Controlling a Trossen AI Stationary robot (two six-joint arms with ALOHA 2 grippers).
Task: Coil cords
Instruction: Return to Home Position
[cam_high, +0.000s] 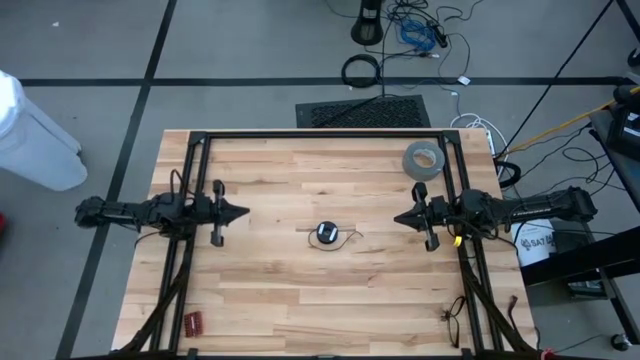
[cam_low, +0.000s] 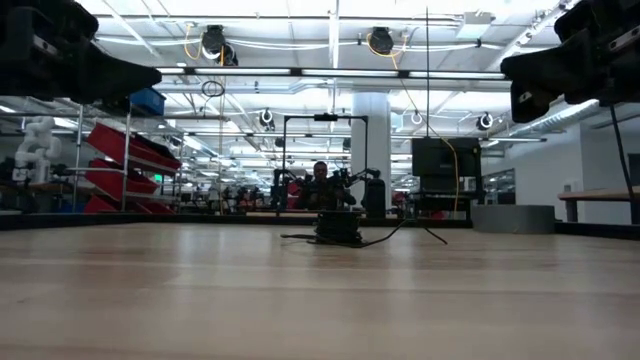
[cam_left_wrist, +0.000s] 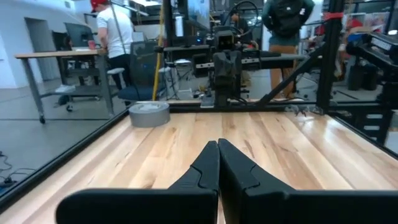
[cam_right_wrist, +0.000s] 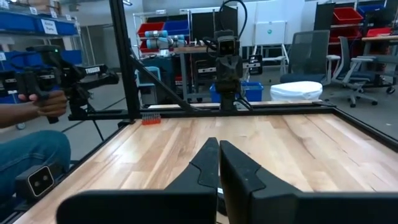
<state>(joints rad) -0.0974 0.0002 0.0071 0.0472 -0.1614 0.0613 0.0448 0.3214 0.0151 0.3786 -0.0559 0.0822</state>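
One wire (cam_high: 328, 235) midway btwn left gripper (cam_high: 243, 211), right gripper (cam_high: 397, 218)

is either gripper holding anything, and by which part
Nothing. The left gripper and right gripper are shut and empty; the black wire lies between them.

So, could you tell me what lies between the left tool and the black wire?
Nothing: in the high view, only bare tabletop runs from the shut left tool to the coiled black wire.
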